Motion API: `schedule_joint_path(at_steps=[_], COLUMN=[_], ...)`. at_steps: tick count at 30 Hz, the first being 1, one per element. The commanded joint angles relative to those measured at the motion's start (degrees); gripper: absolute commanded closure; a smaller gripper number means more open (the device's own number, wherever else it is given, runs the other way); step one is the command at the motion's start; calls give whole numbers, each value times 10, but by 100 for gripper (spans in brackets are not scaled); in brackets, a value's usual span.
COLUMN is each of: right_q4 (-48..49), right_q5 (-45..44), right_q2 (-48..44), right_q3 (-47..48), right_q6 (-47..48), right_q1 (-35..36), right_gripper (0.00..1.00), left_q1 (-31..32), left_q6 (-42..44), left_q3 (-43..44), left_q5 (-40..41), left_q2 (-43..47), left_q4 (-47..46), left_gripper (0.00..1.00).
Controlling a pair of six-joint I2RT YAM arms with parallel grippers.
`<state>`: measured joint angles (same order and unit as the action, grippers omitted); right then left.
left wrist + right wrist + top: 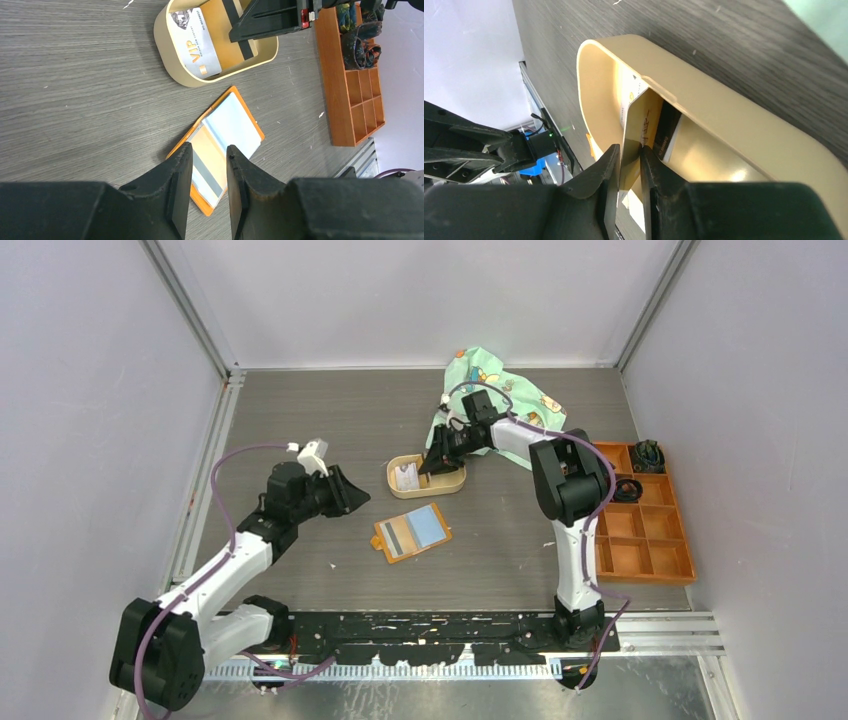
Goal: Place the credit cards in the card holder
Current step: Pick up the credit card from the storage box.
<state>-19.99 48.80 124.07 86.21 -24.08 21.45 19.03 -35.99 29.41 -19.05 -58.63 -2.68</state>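
Note:
The card holder (411, 532) lies open and flat on the table, orange-edged, with a striped card and a light blue card (235, 125) on it. It also shows in the left wrist view (200, 200). My left gripper (356, 494) is open and empty, hovering to its left (210, 152). My right gripper (433, 467) is inside the oval tan tray (394, 485), closing on the edge of a gold card with a dark stripe (636, 125), which is tilted up on edge (629, 152). A whitish VIP card (197, 45) lies flat in the tray.
A large orange compartment box (645, 530) with dark items in its far cells stands at the right. A green patterned cloth (500, 380) lies at the back behind the right arm. Side walls enclose the table.

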Motion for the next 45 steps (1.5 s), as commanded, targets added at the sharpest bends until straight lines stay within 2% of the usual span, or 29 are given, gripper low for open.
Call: schedule_joint_path(at_steps=[1,10,12,16,17,24,26,30,33,39,45], right_q4=[2,-7,-6,1,3,26,35,86,125,273,295], right_q5=[-8,-41,-40,-31,-28,28,54,114,164,196,223], right_q2=[-42,-55,-70,-102,-111,-176,-196,-248,-290,-376,-426], right_q3=[-5,-11,-14,-25,-29,-67,-83,-134,-184,-301,-342], right_q6=[9,22,27,40,44,74,80,71,61,28,58], right_q1=[-8,-24,-29,-37,-39,-48,-48,-48,-47,-28,-2], right_gripper=[75,95,98,99,99,99,99,99,99,99,99], left_q1=[-3,-3,-3,-4,-3,-3,-4,5,31,123,180], left_q6=[-6,-9,-18,-52,-59,-99,-123,-188,-196,-139,-79], left_q3=[-4,-15,-23,-51,-56,-83,-112,-175,-196,-213,-194], left_q5=[-3,-13,-23,-48,-59,-132,-149,-173,-173,-108,-39], left_q2=[17,45,52,62,63,65,62,33,14,26,40], left_q4=[-16,-23,-44,-112,-130,-235,-308,-511,-587,-609,-548], left_gripper=[68,67,58,33,31,29,30,32,32,33,33])
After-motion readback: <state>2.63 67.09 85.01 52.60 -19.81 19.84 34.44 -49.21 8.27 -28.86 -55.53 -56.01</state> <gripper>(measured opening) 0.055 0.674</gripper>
